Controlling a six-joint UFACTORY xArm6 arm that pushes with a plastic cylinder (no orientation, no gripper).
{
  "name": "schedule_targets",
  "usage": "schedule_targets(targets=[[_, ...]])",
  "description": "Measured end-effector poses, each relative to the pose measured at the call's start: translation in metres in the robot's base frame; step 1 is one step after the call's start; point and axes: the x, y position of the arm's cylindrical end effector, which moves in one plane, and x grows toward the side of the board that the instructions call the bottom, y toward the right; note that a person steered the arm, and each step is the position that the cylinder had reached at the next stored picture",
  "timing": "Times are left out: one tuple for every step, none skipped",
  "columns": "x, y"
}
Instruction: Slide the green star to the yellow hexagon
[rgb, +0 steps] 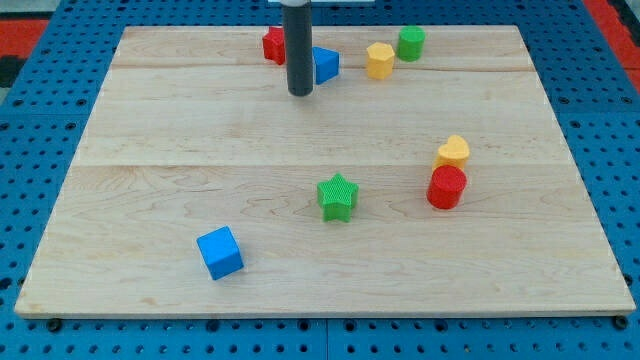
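The green star (338, 197) lies on the wooden board (200, 150) a little below and right of the middle. The yellow hexagon (379, 60) sits near the view's top, right of centre, next to a green cylinder (411, 43). My tip (300, 93) is near the top centre, just left of a blue triangular block (325, 65) and below a red block (273, 45). The tip is far above the green star, and to the left of the yellow hexagon.
A yellow heart-shaped block (453, 152) touches a red cylinder (446, 187) at the right, to the right of the green star. A blue cube (220, 252) lies at the lower left. Blue pegboard surrounds the board.
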Motion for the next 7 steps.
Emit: schedule_targets(targets=[[0.058,-0.002],[0.119,-0.003],[0.186,-0.003],[0.223,0.015],[0.212,0.047],[0.185,0.032],[0.158,0.015]])
